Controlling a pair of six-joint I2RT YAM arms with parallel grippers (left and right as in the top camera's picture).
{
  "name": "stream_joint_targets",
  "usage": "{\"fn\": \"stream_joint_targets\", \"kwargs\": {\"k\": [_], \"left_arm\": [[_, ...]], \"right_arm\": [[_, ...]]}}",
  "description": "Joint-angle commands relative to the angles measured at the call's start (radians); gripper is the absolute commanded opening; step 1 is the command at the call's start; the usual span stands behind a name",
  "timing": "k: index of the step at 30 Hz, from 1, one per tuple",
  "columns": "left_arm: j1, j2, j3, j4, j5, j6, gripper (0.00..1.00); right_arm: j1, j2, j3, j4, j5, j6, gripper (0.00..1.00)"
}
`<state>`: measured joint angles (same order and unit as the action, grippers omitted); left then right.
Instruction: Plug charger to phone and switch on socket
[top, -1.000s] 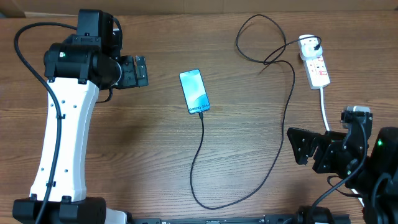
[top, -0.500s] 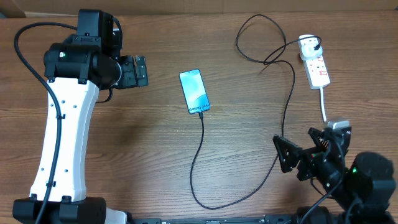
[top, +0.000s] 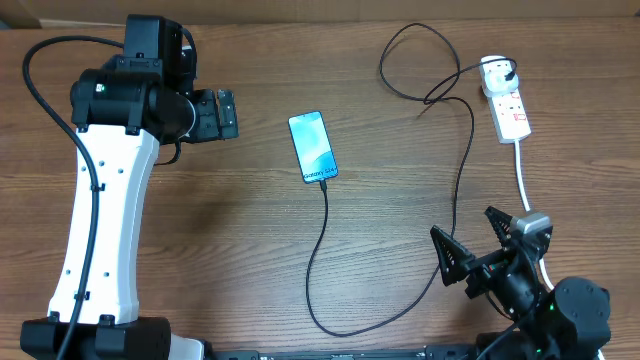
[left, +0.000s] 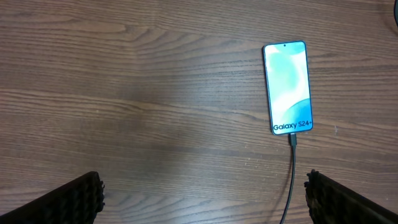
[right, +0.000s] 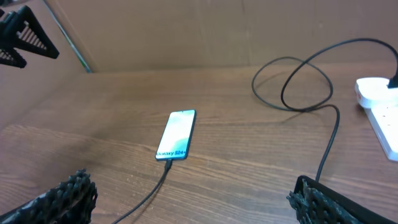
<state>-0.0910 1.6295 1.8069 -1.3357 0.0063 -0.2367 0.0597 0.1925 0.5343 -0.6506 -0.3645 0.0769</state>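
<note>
The black ribbed left fingers (left: 69, 200) are spread wide with nothing between them, above the brown wood-grain surface (left: 124, 93). Ahead of them lies the slim black-edged smartphone with a light-blue screen (left: 287, 87). It is flat, screen up, well apart from both tips and nearer the finger at the right of the wrist view. The thin black charger cable (left: 291, 180) sits in the phone's near edge and runs back just inside that finger.

The black right fingers (right: 65, 198) are also spread and empty. The phone lies well ahead of them, within their span and closer to the finger at the left of that wrist view. A looping stretch of cable comes down to just beside the other finger. Beyond that finger lies the white elongated power strip with red markings (top: 510, 108), a white plug (top: 497, 72) in its far end. Its thick white cord (top: 522, 175) runs back toward the right arm. The switch's position is too small to tell.
</note>
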Motion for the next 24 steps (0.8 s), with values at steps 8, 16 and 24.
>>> {"fn": "stream_joint_targets", "kwargs": {"k": [8,16,24], "left_arm": [[-0.001,0.009,0.006,0.001,-0.006,-0.018,1.00],[-0.001,0.009,0.006,0.001,-0.006,-0.018,1.00],[-0.001,0.009,0.006,0.001,-0.006,-0.018,1.00]], "right_arm": [[0.006,-0.176,-0.141,0.113,0.015,-0.007,1.00],[0.006,-0.190,-0.253,0.288,0.031,-0.007,1.00],[0.006,-0.190,-0.383,0.530,0.042,-0.007,1.00]]}}
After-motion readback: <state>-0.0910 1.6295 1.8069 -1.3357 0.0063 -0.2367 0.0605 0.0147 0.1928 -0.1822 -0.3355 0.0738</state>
